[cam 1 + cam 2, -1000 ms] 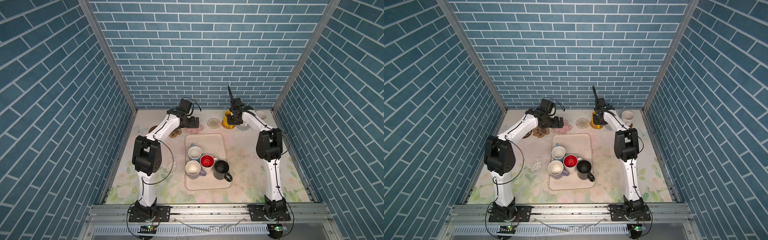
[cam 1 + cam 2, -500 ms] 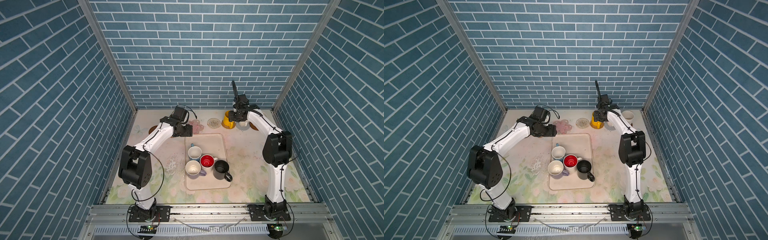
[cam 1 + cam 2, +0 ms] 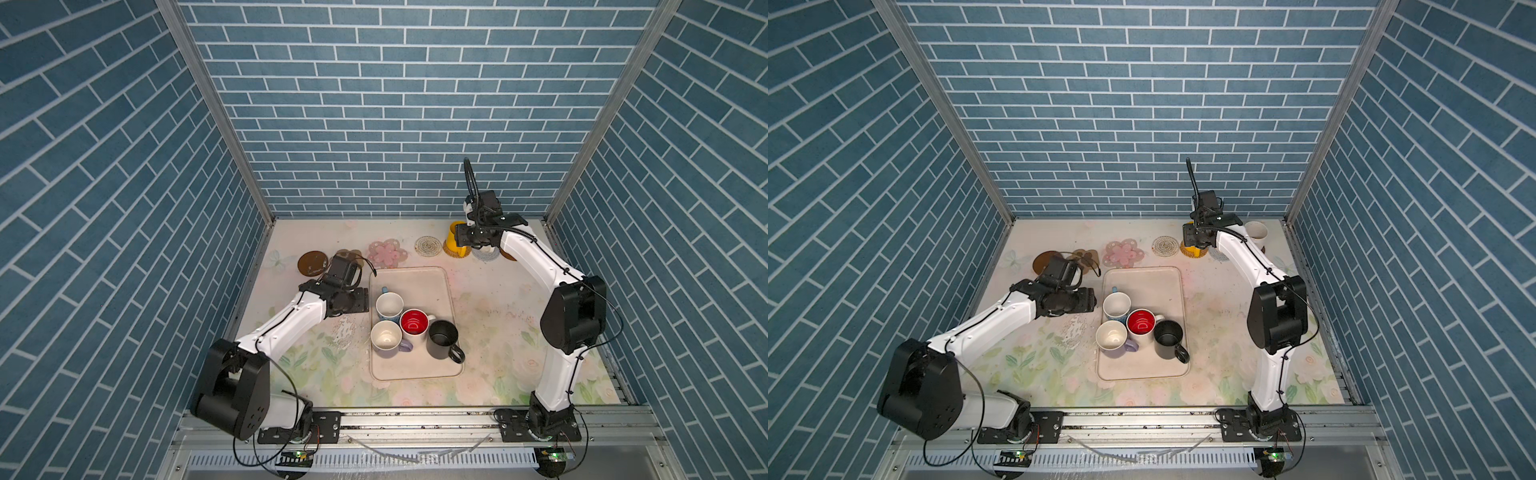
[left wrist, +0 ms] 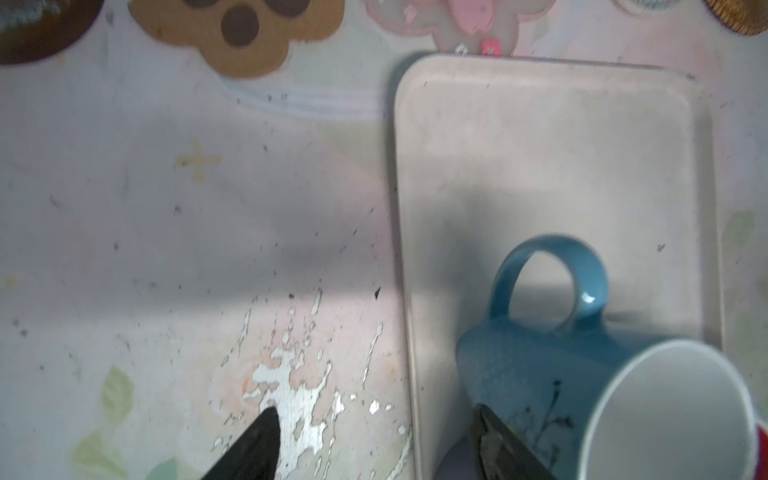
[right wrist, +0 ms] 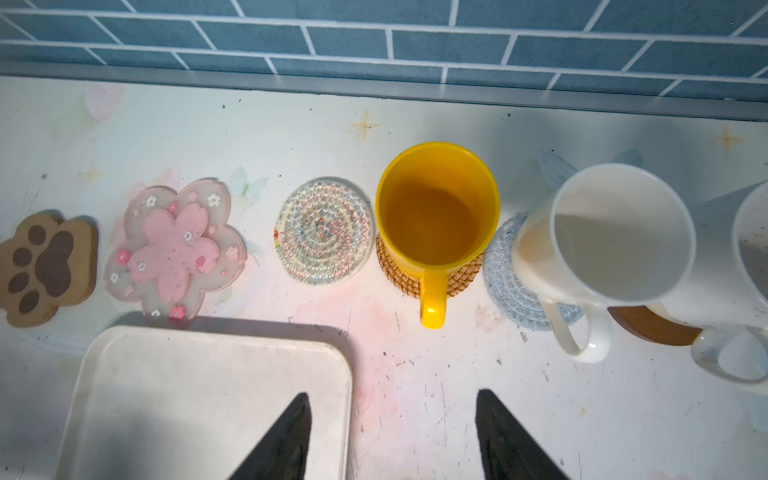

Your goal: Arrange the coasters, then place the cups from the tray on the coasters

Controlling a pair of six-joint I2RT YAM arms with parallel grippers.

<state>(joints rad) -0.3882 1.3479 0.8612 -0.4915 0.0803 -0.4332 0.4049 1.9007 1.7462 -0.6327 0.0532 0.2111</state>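
The cream tray (image 3: 419,280) holds a light blue cup (image 3: 389,305), a red-lined cup (image 3: 414,322), a lavender cup (image 3: 386,337) and a black cup (image 3: 442,334). My left gripper (image 4: 376,415) is open astride the tray's left rim, one finger beside the blue cup (image 4: 540,374). Along the back lie a brown disc (image 3: 311,262), paw (image 5: 45,266), pink flower (image 5: 174,245) and patterned round coaster (image 5: 324,230). The yellow cup (image 5: 436,212) stands on the rattan coaster (image 5: 399,270). A cream cup (image 5: 615,237) stands on the blue knit coaster (image 5: 507,282), another (image 5: 752,249) on a brown disc (image 5: 644,328). My right gripper (image 5: 392,397) is open and empty, just in front of the yellow cup.
The back brick wall (image 5: 374,37) runs close behind the row of coasters. The right arm (image 3: 532,257) hides the two cream cups in a top view. A worn, flaking patch of tablecloth (image 3: 345,330) lies left of the tray.
My left arm swung back from the far coasters to the tray's left edge by the blue cup. My right gripper opened off the yellow cup and drew back.
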